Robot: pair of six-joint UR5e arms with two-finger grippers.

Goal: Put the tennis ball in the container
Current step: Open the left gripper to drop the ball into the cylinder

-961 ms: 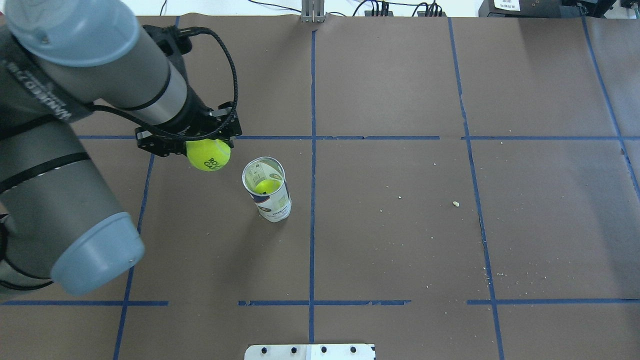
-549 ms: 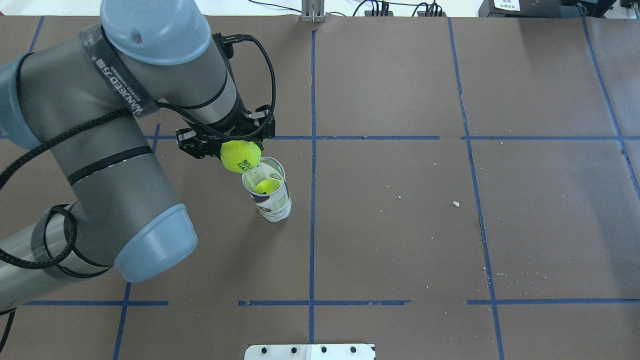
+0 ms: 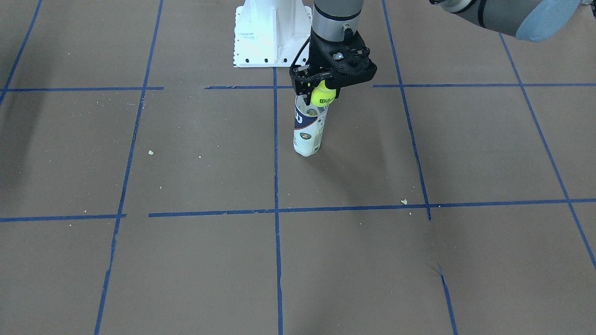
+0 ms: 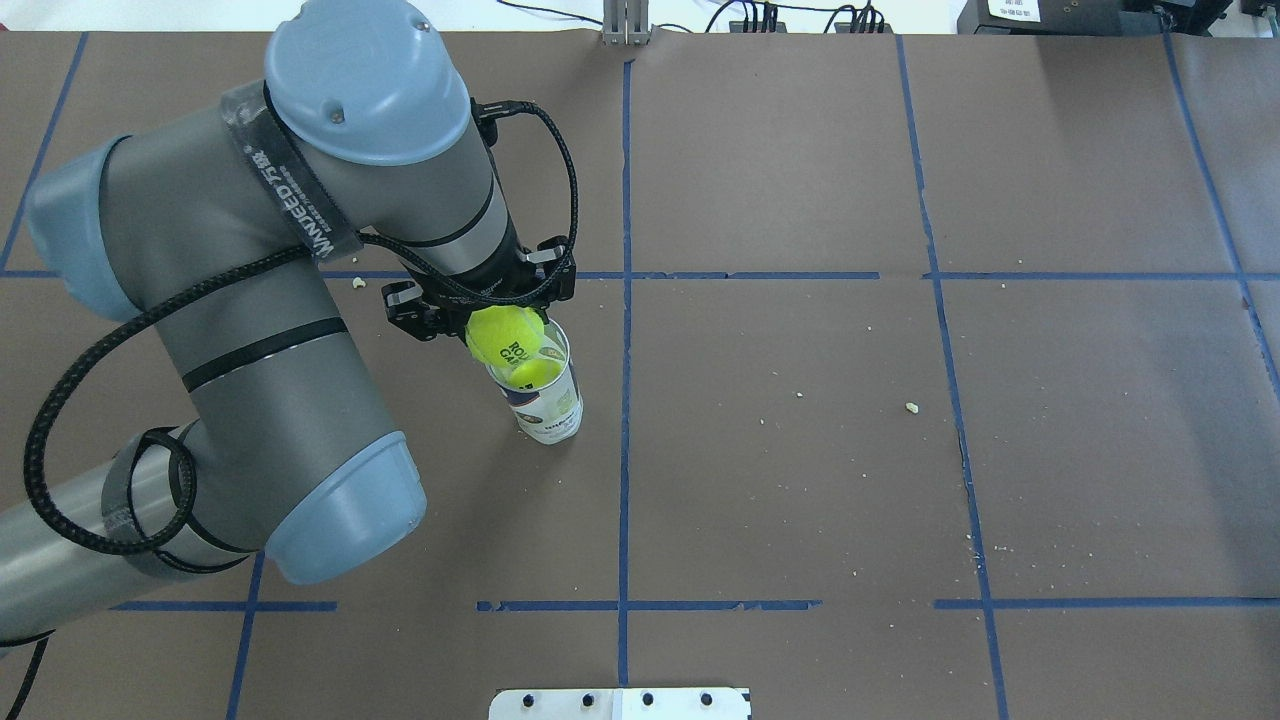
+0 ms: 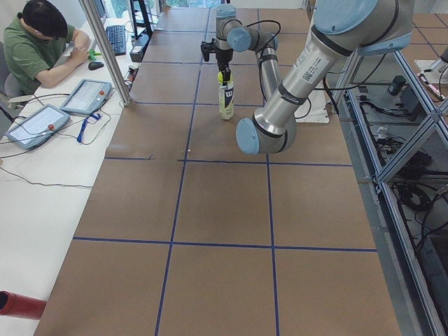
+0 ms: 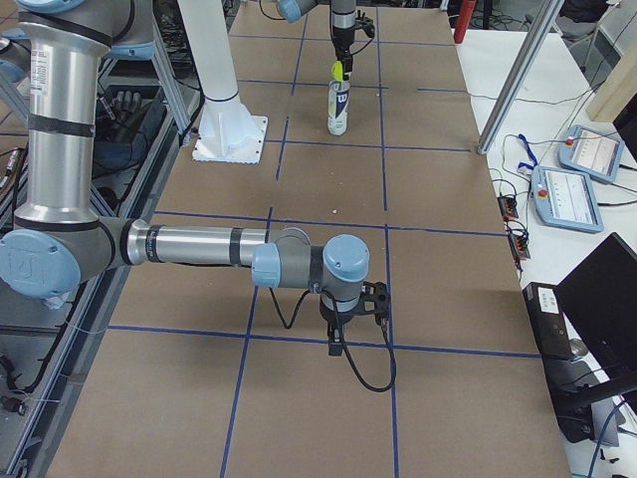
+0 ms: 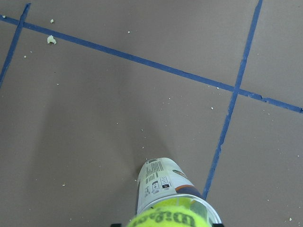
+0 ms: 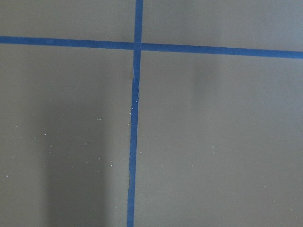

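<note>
The clear tube container [image 4: 545, 405] stands upright on the brown table, with a white and navy label [image 3: 307, 132]. A yellow-green ball [image 4: 537, 375] lies inside it. My left gripper [image 4: 497, 318] is shut on the tennis ball [image 4: 507, 343], which hangs over the left part of the tube's open mouth. In the front view the held ball [image 3: 322, 96] sits just above the rim. The left wrist view shows that ball [image 7: 168, 218] at the bottom edge, over the tube [image 7: 163, 182]. My right gripper [image 6: 343, 339] hangs low over the table far away; whether it is open or shut I cannot tell.
The white robot base [image 3: 270, 32] stands behind the tube. Small crumbs [image 4: 911, 407] dot the brown paper with its blue tape grid. A seated operator [image 5: 38, 45] and tablets [image 5: 84, 94] are at a side desk beyond the table's edge.
My left arm has carried the ball to the right, from a spot left of the tube to over its mouth. The tube has not moved.
</note>
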